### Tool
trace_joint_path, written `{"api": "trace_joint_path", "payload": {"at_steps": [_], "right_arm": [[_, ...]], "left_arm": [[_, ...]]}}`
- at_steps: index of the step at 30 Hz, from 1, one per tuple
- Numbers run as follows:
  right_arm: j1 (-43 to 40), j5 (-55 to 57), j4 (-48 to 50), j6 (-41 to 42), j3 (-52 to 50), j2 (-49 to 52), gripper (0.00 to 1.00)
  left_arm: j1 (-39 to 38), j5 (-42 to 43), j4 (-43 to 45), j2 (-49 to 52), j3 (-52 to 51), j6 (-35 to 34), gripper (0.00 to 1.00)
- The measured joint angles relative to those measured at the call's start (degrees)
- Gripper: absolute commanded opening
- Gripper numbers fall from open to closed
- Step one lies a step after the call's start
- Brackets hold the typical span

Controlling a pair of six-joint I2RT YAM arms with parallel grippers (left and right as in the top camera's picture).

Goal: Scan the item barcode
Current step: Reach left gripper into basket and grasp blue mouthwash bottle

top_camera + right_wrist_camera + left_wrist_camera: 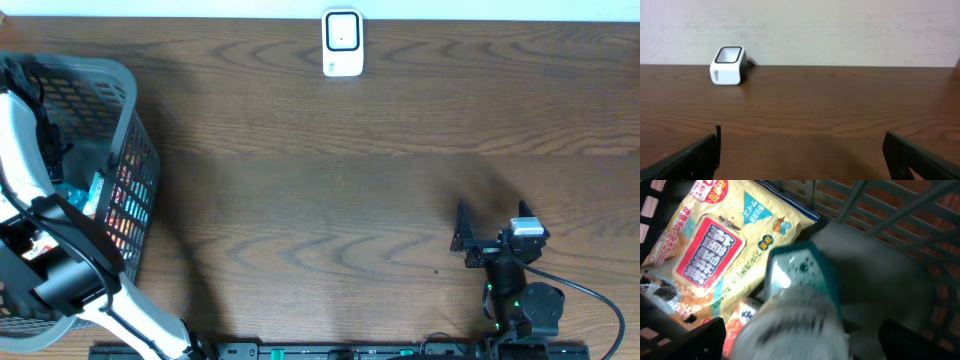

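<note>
While the left arm hangs inside the grey basket [135, 110] at the left edge of the worktop [350, 180], the left tool [807, 340] has its fingers spread wide apart and clamps nothing. Just beneath it lies a blurred teal-and-white item [800, 275], resting partly over a yellow packet [705, 245] printed with red and blue lettering; both sit in the basket among other packets. No barcode can be made out on either. The white scanner [342, 42] stands at the middle of the far edge. Near the front right corner, the right tool [805, 160] is held well above bare wood, fingers apart and empty, facing the scanner.
</note>
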Motion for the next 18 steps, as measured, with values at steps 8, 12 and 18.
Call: {"api": "trace_joint_path", "payload": {"at_steps": [8, 12, 18], "right_arm": [[0.00, 0.00, 0.00, 0.00, 0.00, 0.00, 0.99], [0.00, 0.00, 0.00, 0.00, 0.00, 0.00, 0.99], [0.00, 0.00, 0.02, 0.00, 0.00, 0.00, 0.99]], "left_arm": [[1.66, -0.74, 3.15, 1.25, -1.16, 0.00, 0.98], [1.86, -2.10, 6.36, 0.96, -3.32, 0.02, 0.98], [1.88, -4.48, 9.66, -1.07, -6.95, 1.38, 0.58]]}}
